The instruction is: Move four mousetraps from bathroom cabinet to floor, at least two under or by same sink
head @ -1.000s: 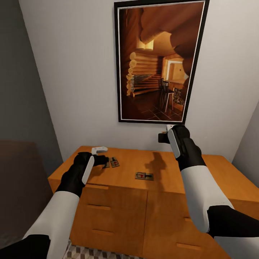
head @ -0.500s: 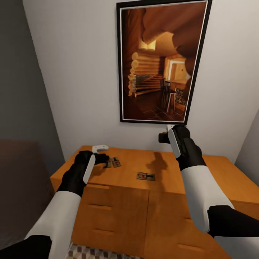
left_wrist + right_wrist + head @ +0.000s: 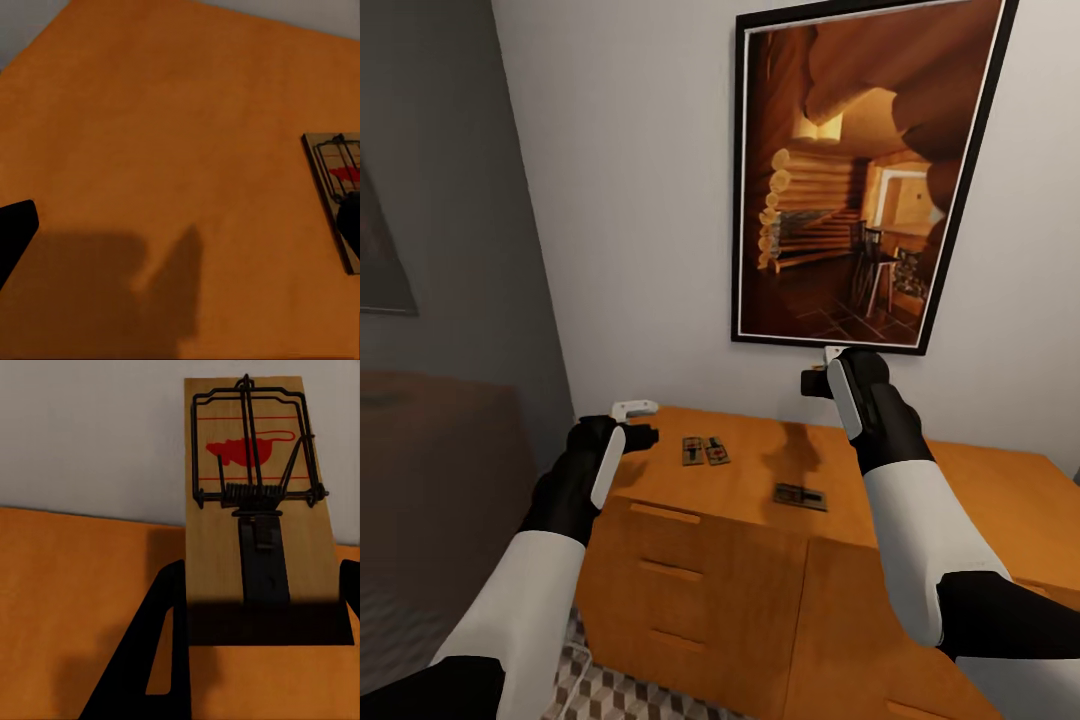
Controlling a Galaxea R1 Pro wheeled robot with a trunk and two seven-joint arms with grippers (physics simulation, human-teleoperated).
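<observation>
Camera swung left since half a second ago; traps unmoved. Right gripper [image 3: 262, 607], raised at 1 o'clock, pinches a tan wooden mousetrap with black wire spring [image 3: 255, 502]. Left gripper [image 3: 635, 425], at 10 o'clock, hovers spread and empty over the orange-brown wooden cabinet [image 3: 740, 480]. Paired dark traps [image 3: 704, 451] lie at 11 o'clock, a single trap [image 3: 800, 496] at 12. Judgement: one lifted, three remain; patterned cube-tile floor [image 3: 630, 690] awaits.

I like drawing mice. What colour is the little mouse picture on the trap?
Red, on the mousetrap board; clearest in the right wrist view.
</observation>
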